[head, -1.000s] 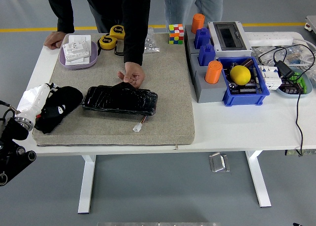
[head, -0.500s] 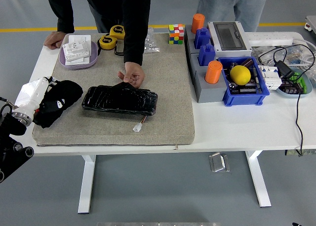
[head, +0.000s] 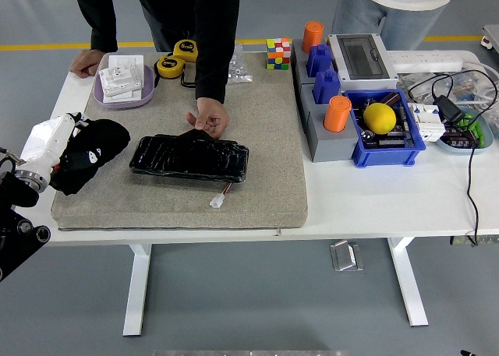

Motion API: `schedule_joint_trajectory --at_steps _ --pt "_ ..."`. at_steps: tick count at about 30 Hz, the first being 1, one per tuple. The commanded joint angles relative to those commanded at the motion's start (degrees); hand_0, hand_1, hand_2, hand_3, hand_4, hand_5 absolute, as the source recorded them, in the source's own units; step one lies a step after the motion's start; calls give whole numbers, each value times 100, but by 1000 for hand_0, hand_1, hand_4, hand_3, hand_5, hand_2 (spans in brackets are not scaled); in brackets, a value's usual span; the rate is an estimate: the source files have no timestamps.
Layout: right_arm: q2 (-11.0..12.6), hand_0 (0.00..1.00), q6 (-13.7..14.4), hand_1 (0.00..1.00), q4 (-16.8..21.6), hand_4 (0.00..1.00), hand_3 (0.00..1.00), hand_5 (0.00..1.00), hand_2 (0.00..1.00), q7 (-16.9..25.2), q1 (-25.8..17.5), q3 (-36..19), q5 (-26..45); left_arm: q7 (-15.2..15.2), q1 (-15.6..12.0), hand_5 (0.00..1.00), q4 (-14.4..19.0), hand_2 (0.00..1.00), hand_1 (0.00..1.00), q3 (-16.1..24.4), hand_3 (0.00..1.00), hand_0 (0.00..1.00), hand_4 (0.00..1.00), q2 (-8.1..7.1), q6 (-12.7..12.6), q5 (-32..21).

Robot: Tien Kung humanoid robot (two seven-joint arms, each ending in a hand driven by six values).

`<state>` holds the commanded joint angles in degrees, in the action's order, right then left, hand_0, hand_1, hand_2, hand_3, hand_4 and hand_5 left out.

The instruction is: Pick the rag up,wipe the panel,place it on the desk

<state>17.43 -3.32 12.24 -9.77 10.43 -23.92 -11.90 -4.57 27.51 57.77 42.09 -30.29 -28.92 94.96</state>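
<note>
Rag (head: 92,157) — black, bunched — is being lifted over the left end of the grey mat (head: 265,185), just left of the panel, with the robot's left hand (head: 48,142) sitting over its left side; the white fingers (head: 66,125) are clamping the cloth. Panel (head: 189,156), black and glossy, is lying flat mid-mat, a white connector (head: 217,202) trailing just below it. A person's hand (head: 207,121) is pressing the panel's far edge, presumably steadying it for wiping. The person's other hand (head: 84,61) is leaning on the counter (head: 374,192) well behind the panel. Right arm is not showing. Judgement: pick-up stage, wipe not yet begun.
</note>
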Motion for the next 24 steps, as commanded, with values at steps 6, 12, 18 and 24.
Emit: schedule_joint_trajectory --at_steps 6,12,18,24 --pt "9 790 0 691 -3 998 661 501 721 2 12 9 14 -141 76 2 236 544 185 45 551 328 469 -85 92 92" --pt "19 790 -7 691 -21 998 661 502 721 5 9 43 56 -289 152 2 470 545 182 85 550 323 466 -88 157 196" --pt "27 790 -12 692 -33 998 661 502 721 15 1 65 87 -373 206 2 567 548 182 -27 551 324 465 -24 190 230" --pt "33 790 -23 692 -53 998 661 503 721 19 -16 126 143 -434 209 2 642 548 182 -88 552 324 464 79 207 264"
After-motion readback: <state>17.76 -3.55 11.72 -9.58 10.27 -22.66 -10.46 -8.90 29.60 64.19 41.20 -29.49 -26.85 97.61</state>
